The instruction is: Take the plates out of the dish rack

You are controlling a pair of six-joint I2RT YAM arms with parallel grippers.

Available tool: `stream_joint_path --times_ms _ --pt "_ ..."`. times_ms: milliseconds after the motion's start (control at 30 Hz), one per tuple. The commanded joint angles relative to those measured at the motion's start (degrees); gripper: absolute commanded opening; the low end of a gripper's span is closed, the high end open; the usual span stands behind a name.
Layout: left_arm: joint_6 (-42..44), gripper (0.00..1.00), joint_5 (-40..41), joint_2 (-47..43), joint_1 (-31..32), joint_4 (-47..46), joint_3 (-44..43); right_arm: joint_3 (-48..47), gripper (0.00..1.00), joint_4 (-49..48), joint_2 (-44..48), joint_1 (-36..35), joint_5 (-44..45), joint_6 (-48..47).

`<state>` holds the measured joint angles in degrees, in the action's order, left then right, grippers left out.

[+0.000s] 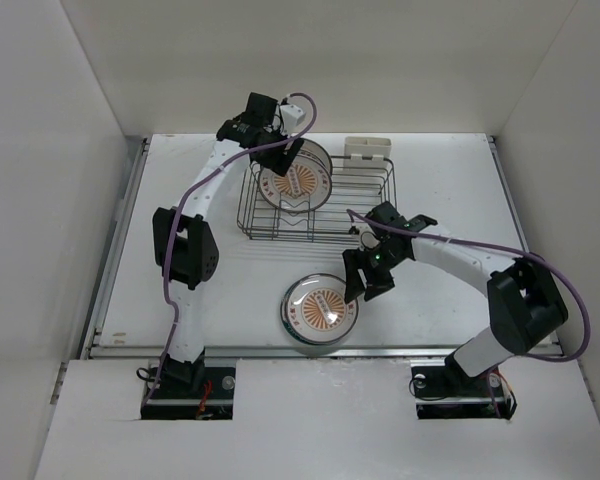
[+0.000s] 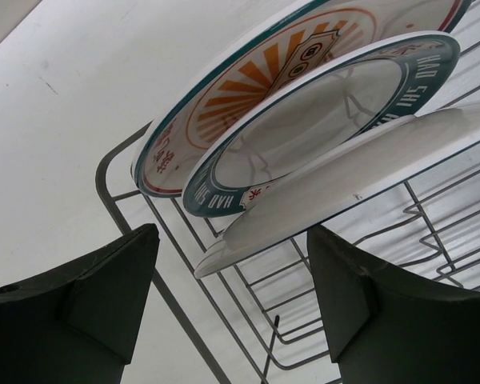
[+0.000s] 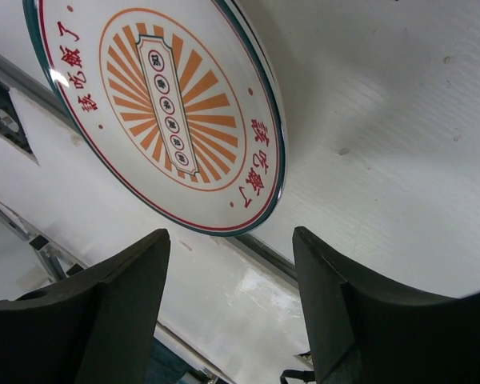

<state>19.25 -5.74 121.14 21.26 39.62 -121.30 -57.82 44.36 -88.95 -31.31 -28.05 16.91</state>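
Note:
The dark wire dish rack (image 1: 365,200) stands at the back middle of the table. Three plates lean in its left end; the front one has an orange sunburst centre (image 1: 294,183). In the left wrist view they show as a sunburst plate (image 2: 256,80), a teal-banded plate (image 2: 320,120) and a plain white one (image 2: 360,172) over the rack wires (image 2: 248,288). My left gripper (image 1: 292,150) is open just above them. Another sunburst plate (image 1: 318,309) lies flat near the front edge, also in the right wrist view (image 3: 160,104). My right gripper (image 1: 363,282) is open and empty beside its right rim.
A small cream holder (image 1: 368,150) hangs on the rack's back edge. White walls enclose the table on three sides. A metal rail (image 1: 280,350) runs along the front edge.

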Motion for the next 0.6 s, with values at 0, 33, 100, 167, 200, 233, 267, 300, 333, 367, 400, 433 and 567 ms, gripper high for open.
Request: stream_joint_path --times_ms 0,33,100,167,200,233,267,300,333,367,400,433,567 --pt "1.6 0.72 0.1 0.2 -0.2 -1.4 -2.5 -1.7 0.69 0.0 -2.5 -0.2 3.4 3.4" --pt "1.6 0.72 -0.4 0.2 -0.2 -1.4 -2.5 -1.7 0.69 0.0 -2.5 -0.2 3.4 3.9" --pt "2.2 0.7 -1.4 0.8 -0.2 -0.7 -2.5 -2.3 0.69 0.0 -2.0 -0.2 3.4 3.9" --pt "2.9 0.68 -3.7 2.1 -0.2 0.4 -2.5 -2.3 0.69 0.0 -2.0 -0.2 4.0 3.9" --pt "3.4 0.63 -4.5 2.7 -0.2 2.2 -3.5 -2.3 0.69 0.0 -2.0 -0.2 4.0 3.9" --pt "3.4 0.59 -5.3 3.4 -0.2 3.4 -5.0 -2.3 0.69 0.0 -2.0 -0.2 4.0 3.9" --pt "3.4 0.53 -6.9 4.6 -0.2 4.5 -5.7 -2.3 0.69 0.0 -2.0 -0.2 4.0 3.9" --pt "3.4 0.48 -7.6 4.6 -0.2 6.3 -5.7 -1.8 0.69 0.0 -2.0 -0.2 4.0 3.9" --pt "4.0 0.38 -8.2 5.2 -0.2 6.4 -6.2 -1.8 0.69 0.0 -1.4 -0.2 4.0 3.9" --pt "4.0 0.32 -8.8 5.2 -0.2 7.0 -6.2 -1.8 0.69 0.0 -1.4 -0.2 4.0 3.9" --pt "4.0 0.26 -8.8 5.2 -0.2 7.1 -6.2 -1.8 0.69 0.0 -1.4 -0.2 4.0 3.9" --pt "4.0 0.2 -8.8 5.2 -0.2 7.1 -6.2 -1.8 0.69 0.0 -0.9 -0.2 4.0 3.9" --pt "2.0 0.0 -5.2 2.4 -0.2 6.4 -6.2 -1.8 0.69 0.6 -0.9 -0.2 4.0 3.9"
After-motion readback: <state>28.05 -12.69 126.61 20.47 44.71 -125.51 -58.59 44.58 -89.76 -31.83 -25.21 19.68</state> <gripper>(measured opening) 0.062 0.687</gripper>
